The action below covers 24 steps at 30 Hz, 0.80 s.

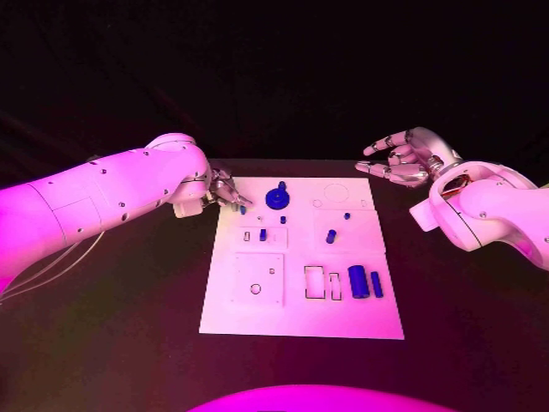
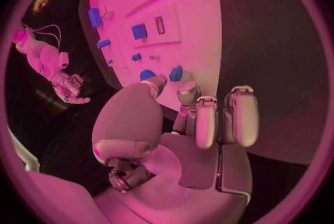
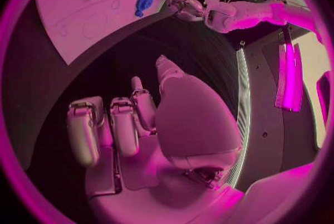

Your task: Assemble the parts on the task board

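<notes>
The white task board (image 1: 302, 318) lies in the middle of the table. My left hand (image 1: 223, 190) hovers over its far left corner and reaches for a small blue part (image 1: 241, 209) with thumb and a finger; the left wrist view has that part (image 2: 176, 73) at the fingertips (image 2: 186, 89). Just beside it stands a round blue part (image 1: 277, 199). Small blue pegs (image 1: 262, 234) (image 1: 332, 236) stand mid-board, and two blue cylinders (image 1: 358, 281) lie at the near right. My right hand (image 1: 405, 159) is off the far right corner, fingers apart and holding nothing.
The board carries raised white blocks with empty slots (image 1: 314, 281) and a square plate (image 1: 258, 279) on the near left. Black table (image 1: 114, 326) surrounds the board. Thin cables (image 1: 52, 266) trail under my left arm.
</notes>
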Motion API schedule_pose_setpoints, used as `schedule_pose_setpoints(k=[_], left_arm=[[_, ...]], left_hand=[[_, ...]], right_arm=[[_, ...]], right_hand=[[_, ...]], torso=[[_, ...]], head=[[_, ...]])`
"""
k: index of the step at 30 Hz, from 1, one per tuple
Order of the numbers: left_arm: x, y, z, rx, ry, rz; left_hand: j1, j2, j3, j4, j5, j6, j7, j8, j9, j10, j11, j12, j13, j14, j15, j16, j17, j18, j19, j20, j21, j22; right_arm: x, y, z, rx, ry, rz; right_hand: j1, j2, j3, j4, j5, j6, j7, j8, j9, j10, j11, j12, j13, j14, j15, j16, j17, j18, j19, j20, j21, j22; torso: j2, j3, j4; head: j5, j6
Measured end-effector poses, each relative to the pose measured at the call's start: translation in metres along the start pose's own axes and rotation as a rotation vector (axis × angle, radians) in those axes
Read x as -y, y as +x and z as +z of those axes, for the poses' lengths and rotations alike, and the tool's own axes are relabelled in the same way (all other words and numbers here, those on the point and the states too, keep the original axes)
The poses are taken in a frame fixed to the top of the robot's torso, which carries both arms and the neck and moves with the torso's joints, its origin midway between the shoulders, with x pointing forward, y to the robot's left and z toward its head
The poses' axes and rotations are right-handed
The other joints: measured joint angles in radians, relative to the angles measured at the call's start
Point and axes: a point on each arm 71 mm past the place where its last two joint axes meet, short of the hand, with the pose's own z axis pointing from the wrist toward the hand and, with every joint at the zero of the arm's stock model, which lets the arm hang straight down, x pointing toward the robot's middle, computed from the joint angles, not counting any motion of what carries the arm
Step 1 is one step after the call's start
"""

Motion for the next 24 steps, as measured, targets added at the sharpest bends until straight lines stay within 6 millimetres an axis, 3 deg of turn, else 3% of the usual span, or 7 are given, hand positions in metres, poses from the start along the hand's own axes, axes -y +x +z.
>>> schedule_pose_setpoints(k=[8, 12, 17, 24], left_arm=[[-0.0001, 0.0001, 0.0004, -0.002, 0.0, -0.005], [0.0005, 0.0003, 0.0005, -0.004, 0.003, -0.008], [0.0014, -0.0001, 0.0002, -0.005, 0.009, -0.014], [0.0007, -0.0007, 0.0006, -0.007, 0.013, -0.026]], left_hand=[[0.033, 0.013, 0.003, -0.003, 0.0, 0.002, -0.002, 0.0, -0.004, 0.0, 0.0, 0.0, 0.0, 0.0, 0.0, 0.0, 0.0, 0.0, 0.0, 0.0, 0.0, 0.0], [0.086, 0.025, 0.019, -0.01, 0.0, 0.002, -0.002, 0.0, -0.008, 0.002, -0.006, 0.0, -0.002, 0.0, 0.0, 0.0, 0.0, 0.0, 0.0, 0.0, 0.0, 0.0], [0.177, 0.041, 0.077, -0.037, -0.001, -0.002, -0.006, 0.0, -0.012, -0.003, -0.011, 0.0, -0.007, 0.0, 0.0, 0.0, 0.0, 0.0, 0.0, 0.0, 0.0, 0.0], [0.226, 0.033, 0.164, -0.061, -0.005, -0.011, -0.004, 0.007, -0.017, -0.004, -0.011, -0.001, -0.014, 0.0, 0.0, 0.0, 0.0, 0.0, 0.0, 0.0, 0.0, 0.0]], right_arm=[[-0.0003, 0.0004, 0.0002, -0.001, -0.001, 0.0], [-0.0004, 0.0005, 0.0003, -0.001, -0.001, 0.0], [-0.0004, 0.0006, 0.0004, -0.002, -0.001, 0.0], [-0.0002, 0.0005, 0.0003, -0.003, 0.0, 0.0]], right_hand=[[0.0, 0.0, 0.0, 0.0, 0.006, 0.0, 0.0, 0.0, 0.0, 0.0, 0.0, 0.0, 0.0, 0.0, 0.0, 0.0, 0.0, 0.0, 0.0, 0.0, 0.0, 0.0], [0.0, 0.0, 0.0, 0.0, 0.006, 0.0, 0.0, 0.0, 0.0, 0.0, 0.0, 0.0, 0.0, 0.0, 0.0, 0.0, 0.0, 0.0, 0.0, 0.0, 0.0, 0.0], [0.0, 0.0, 0.0, 0.0, 0.006, 0.0, 0.0, 0.0, 0.0, 0.0, 0.0, 0.0, 0.0, 0.0, 0.0, 0.0, 0.0, 0.0, 0.0, 0.0, 0.0, 0.001], [0.0, 0.0, 0.0, 0.0, 0.006, 0.0, 0.0, 0.0, 0.0, 0.0, 0.0, 0.0, 0.001, 0.0, 0.0, 0.0, 0.0, 0.0, 0.0, 0.0, 0.0, 0.001]], torso=[[-0.001, 0.0002, 0.001], [-0.002, 0.0008, 0.0007], [-0.002, 0.0008, 0.0001], [-0.002, 0.0009, 0.0006]], head=[[-0.001, -0.004], [-0.001, -0.005], [-0.001, -0.007], [-0.001, -0.008]])
